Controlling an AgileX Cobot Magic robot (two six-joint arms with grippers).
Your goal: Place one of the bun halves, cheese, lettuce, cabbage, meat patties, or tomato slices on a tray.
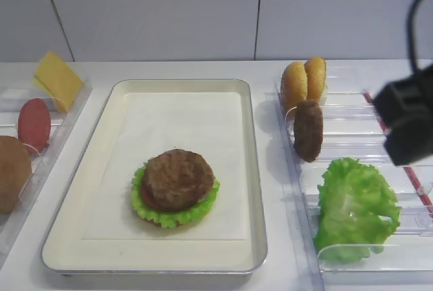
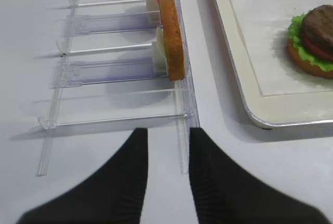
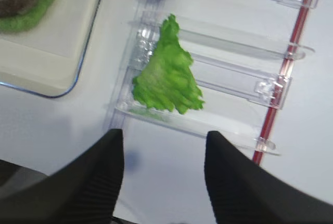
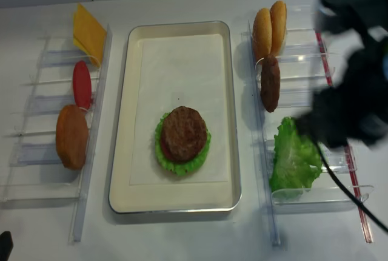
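White table (image 1: 270,274) carries three items directly: the cream tray (image 1: 256,189) at centre, to the left of the right gripper (image 3: 164,174); a clear plastic bin rack (image 3: 229,86) just ahead of that gripper's fingertips; and a second clear rack (image 2: 104,67) ahead of the left gripper (image 2: 167,174). Both racks lie just beside the tray's long sides.

Bright even light, soft shadows, blurred near edges.
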